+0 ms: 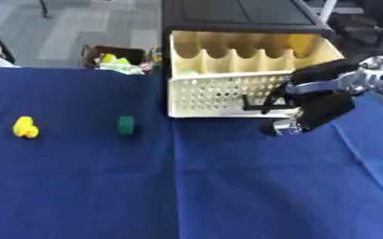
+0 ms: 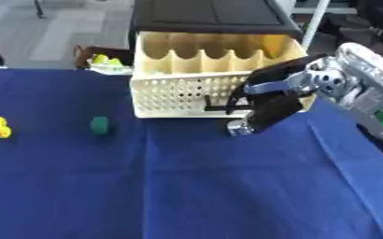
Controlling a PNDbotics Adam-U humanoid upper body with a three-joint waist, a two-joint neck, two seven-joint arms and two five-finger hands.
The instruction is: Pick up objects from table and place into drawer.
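Right eye view shows more of right forearm, silver with green spot; left eye view cuts it. Right hand (image 2: 268, 105) at front right corner of cream drawer (image 2: 178, 95), fingers curled, hooked on its black handle. Yellow toy (image 1: 24, 127) and green block (image 1: 126, 124) on blue table (image 1: 227, 186), well left of hand

Tabletop (image 1: 105, 196) covered in matt dark-blue cloth, faintly creased, drawer (image 2: 178, 95) moulded in cream plastic with a perforated front, cabinet top (image 2: 211, 14) finished in smooth black, right hand (image 2: 268, 109) clad in matt black with silver metal joints.
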